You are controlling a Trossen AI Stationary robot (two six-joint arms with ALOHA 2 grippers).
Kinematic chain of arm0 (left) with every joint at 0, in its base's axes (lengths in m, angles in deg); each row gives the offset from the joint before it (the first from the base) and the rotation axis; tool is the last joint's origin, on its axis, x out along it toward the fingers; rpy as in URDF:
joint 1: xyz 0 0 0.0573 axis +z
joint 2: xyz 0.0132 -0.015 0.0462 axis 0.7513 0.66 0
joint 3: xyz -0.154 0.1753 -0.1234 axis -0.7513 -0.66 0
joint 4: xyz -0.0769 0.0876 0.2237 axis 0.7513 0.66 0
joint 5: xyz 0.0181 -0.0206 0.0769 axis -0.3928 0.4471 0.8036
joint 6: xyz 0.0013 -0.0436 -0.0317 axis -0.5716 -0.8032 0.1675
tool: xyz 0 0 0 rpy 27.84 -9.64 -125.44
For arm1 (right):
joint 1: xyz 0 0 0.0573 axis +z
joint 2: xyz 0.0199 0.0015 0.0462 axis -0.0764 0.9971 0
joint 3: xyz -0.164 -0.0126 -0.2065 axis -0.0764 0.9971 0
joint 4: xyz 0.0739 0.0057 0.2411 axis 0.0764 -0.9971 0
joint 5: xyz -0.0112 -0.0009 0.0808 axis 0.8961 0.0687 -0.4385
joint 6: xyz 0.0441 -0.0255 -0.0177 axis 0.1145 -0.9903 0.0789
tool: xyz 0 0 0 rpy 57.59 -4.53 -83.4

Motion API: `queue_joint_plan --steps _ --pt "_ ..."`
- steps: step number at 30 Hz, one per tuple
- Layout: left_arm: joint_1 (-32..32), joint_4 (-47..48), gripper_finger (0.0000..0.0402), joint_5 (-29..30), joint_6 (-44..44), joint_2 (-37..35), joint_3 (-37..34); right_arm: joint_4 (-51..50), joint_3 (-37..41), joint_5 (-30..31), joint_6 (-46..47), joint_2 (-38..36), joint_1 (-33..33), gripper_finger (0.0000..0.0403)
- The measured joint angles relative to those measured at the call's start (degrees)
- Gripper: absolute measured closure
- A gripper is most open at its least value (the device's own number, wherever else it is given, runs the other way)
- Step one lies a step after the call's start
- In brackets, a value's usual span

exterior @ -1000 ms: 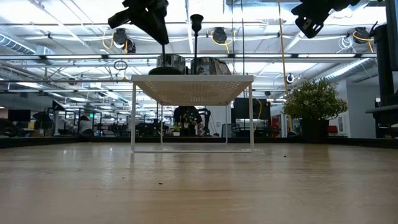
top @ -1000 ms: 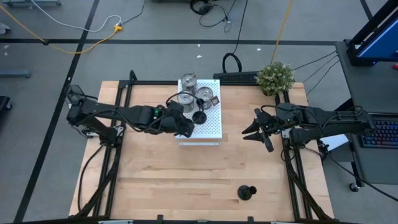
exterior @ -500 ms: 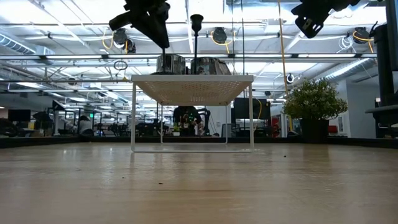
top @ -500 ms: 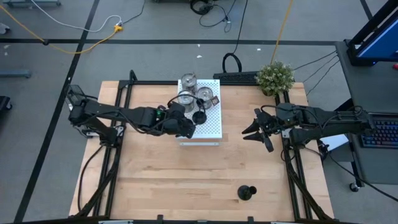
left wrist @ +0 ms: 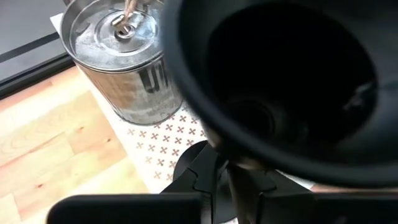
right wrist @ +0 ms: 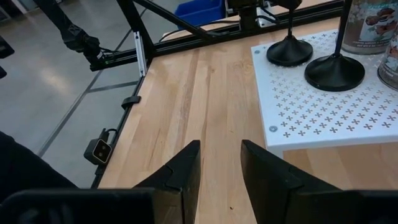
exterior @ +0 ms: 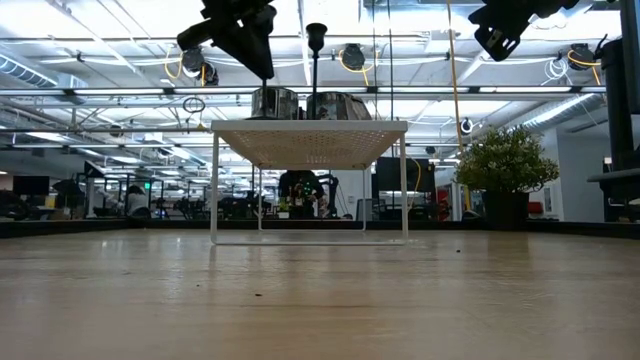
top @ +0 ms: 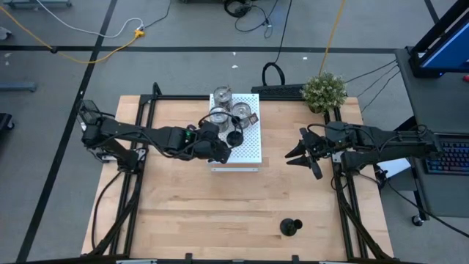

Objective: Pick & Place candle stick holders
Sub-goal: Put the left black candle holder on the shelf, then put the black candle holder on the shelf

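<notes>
My left gripper [top: 218, 151] reaches over the near left part of the white perforated board [top: 250, 150] and is shut on a black candle stick holder [right wrist: 289, 51]. That holder's hollow black top [left wrist: 280, 81] fills the left wrist view. A second black holder [top: 234, 137] stands on the board by its round base. A third [top: 292, 227] stands on the table near the front edge. Three silver cans [top: 221, 96] [top: 218, 116] [top: 242, 111] stand at the board's far end. My right gripper [top: 304, 155] is open and empty, raised over the table right of the board. My left gripper has the black holder's thin stem [left wrist: 239, 183] between its two fingers, below the hollow top. The fingers come from the table's left, slanting down, across the stem. The holder is upright with its round base [right wrist: 290, 56] on the board.
A green bushy plant [top: 325, 91] stands at the table's far right corner. The board is a raised shelf on thin legs [exterior: 214, 185]. Bare wood [top: 220, 213] lies between the board and the front edge.
</notes>
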Motion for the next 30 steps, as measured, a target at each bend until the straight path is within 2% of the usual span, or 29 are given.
queue_joint_plan --steps 6,10,24,30 --pt "-0.12 -0.26 0.036 -1.07 -0.18 0.0 0.0 0.0 0.0 0.0 0.0 0.0 -0.01 0.0298" --pt "-0.55 -0.49 0.0338 -1.1 0.02 0.0 0.0 0.0 0.0 -0.01 0.0 0.0 0.0 0.0298" --pt "-1.73 -1.59 0.0212 -1.08 0.26 -0.87 0.0 0.0 0.0 -0.02 0.0 0.0 0.0 0.0298" --pt "-2.4 -1.92 0.017 -1.38 0.46 -2.6 0.04 0.0 0.0 -0.02 0.0 0.0 0.0 0.0298"
